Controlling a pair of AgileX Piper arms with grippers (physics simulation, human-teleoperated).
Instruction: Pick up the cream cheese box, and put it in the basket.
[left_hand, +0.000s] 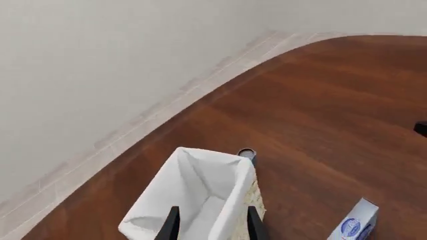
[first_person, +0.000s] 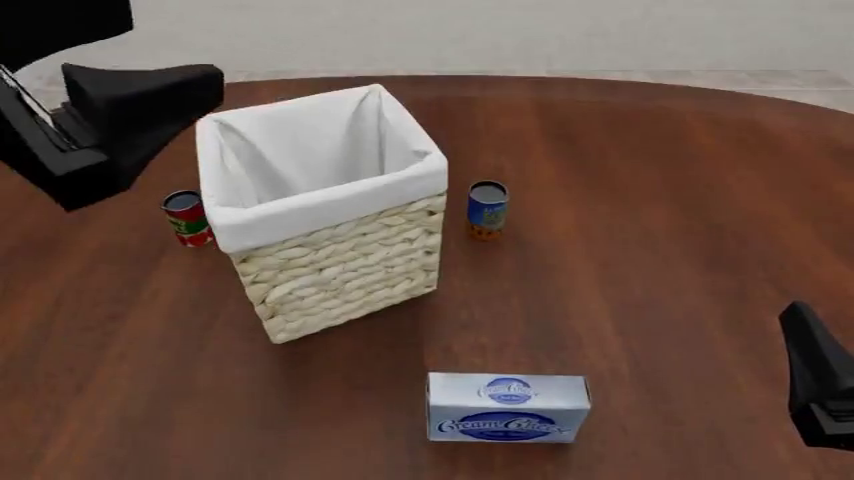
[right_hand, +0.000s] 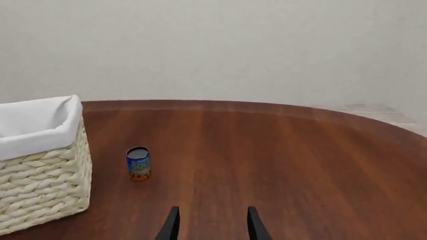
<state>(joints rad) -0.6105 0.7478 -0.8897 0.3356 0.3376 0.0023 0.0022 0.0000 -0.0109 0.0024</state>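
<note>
The flat white carton, the cream cheese box (first_person: 509, 406), is being shown lying on the glossy wood bench (first_person: 667, 250) before the woven, cloth-lined basket (first_person: 324, 215), both end effectors (left_hand: 211, 225) (right_hand: 210, 225) being held open and empty.

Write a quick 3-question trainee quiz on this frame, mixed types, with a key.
1. True or false: the cream cheese box is already inside the basket.
2. Which can stands on the right gripper's side of the basket? A) blue can B) red can
3. Fill in: the left gripper hangs above the ____.

Key:
1. False. The box lies on the table, nearer the camera than the basket.
2. A.
3. Basket. Its fingers sit open over the white liner; the right gripper is open too, holding nothing.
</note>
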